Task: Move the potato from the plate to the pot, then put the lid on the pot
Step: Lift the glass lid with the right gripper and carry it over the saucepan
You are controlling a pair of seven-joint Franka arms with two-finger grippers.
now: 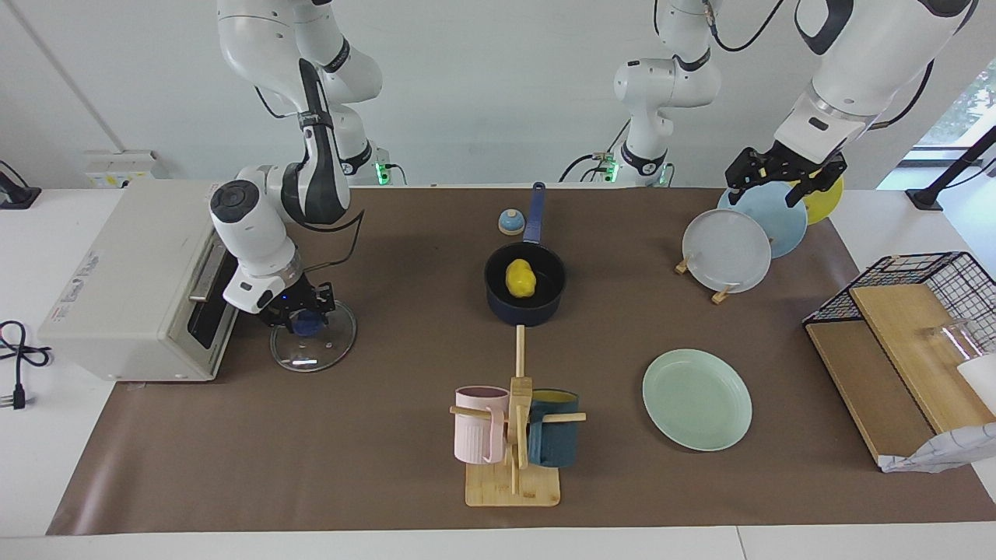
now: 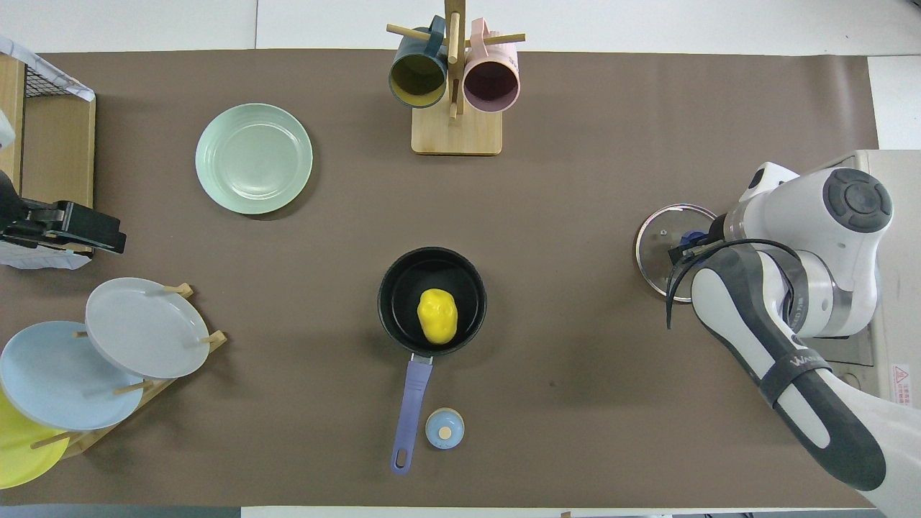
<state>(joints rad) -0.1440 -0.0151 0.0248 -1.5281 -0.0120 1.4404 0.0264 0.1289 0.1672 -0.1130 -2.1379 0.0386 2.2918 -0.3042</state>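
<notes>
The yellow potato (image 1: pixel 520 278) (image 2: pixel 437 316) lies inside the dark blue pot (image 1: pixel 526 315) (image 2: pixel 389 289) at the middle of the table, the pot's handle pointing toward the robots. The mint-green plate (image 1: pixel 696 398) (image 2: pixel 253 158) sits bare, farther from the robots than the pot, toward the left arm's end. The glass lid (image 1: pixel 315 355) (image 2: pixel 653 252) rests flat on the mat at the right arm's end. My right gripper (image 1: pixel 302 317) (image 2: pixel 691 241) is down on it, shut on its blue knob. My left gripper (image 1: pixel 784 180) (image 2: pixel 72 234) hangs open over the plate rack, holding nothing.
A toaster oven (image 1: pixel 132 272) stands right beside the lid. A mug tree (image 1: pixel 513 435) with two mugs is farther from the robots than the pot. A small bell (image 1: pixel 510 222) sits by the pot handle. A plate rack (image 1: pixel 724 249) and a wire basket (image 1: pixel 918 311) occupy the left arm's end.
</notes>
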